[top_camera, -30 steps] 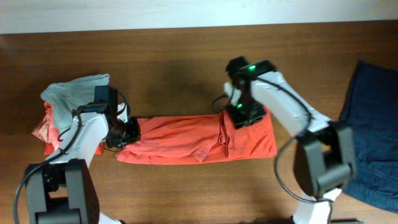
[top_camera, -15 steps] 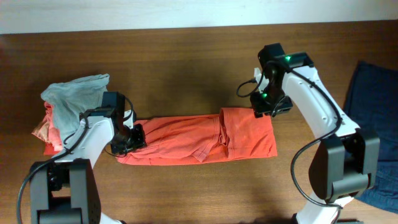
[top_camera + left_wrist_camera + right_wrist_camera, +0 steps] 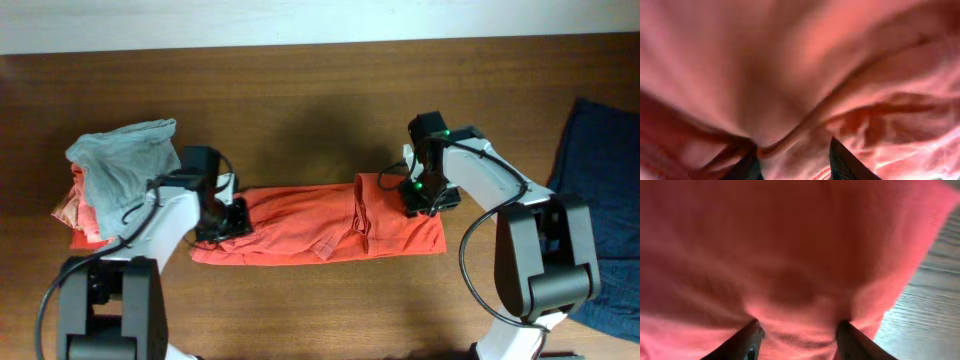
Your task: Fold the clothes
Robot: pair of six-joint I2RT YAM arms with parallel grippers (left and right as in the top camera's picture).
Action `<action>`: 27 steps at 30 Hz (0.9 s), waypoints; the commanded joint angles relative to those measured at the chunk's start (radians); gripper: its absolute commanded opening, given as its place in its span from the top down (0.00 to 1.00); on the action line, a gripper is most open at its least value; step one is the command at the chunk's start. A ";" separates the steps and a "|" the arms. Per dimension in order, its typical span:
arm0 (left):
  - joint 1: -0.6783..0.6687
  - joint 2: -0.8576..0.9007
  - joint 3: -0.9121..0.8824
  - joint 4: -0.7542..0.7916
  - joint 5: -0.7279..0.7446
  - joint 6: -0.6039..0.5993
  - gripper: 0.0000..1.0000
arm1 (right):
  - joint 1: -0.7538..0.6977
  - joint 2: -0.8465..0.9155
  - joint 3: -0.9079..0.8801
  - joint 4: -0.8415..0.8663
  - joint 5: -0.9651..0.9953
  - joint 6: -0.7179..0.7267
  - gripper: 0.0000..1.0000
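Observation:
The coral-red T-shirt [image 3: 310, 225] lies on the table folded into a long narrow strip, creased near its middle. My left gripper [image 3: 228, 216] is down on the strip's left end. In the left wrist view, my left gripper [image 3: 795, 162] has its fingers apart, with a ridge of coral cloth [image 3: 800, 75] running into the gap. My right gripper [image 3: 420, 196] rests on the strip's upper right part. Seen from the right wrist, my right gripper [image 3: 797, 340] is partly open and pressed into the coral cloth [image 3: 790, 245]. No lettering shows.
A heap with a pale grey-blue shirt [image 3: 125, 155] on top of other coral ones [image 3: 78, 212] sits at the far left. A navy shirt [image 3: 600, 200] lies spread at the right edge. Bare wooden table [image 3: 300, 110] lies behind the strip.
My right gripper swung out to the right above the shirt, then came back down onto its upper right part. My left gripper slid a little to the right along the strip's left end.

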State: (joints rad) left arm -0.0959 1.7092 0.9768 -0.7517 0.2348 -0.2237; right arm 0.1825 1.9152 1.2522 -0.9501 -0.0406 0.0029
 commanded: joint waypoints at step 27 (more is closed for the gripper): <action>-0.060 -0.124 0.019 -0.008 0.005 0.010 0.32 | -0.298 0.023 -0.092 0.077 0.071 0.002 0.46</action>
State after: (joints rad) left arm -0.1524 1.5913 0.9787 -0.7750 0.2459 -0.2245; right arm -0.1085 1.9015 1.2026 -0.8806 -0.0296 -0.0013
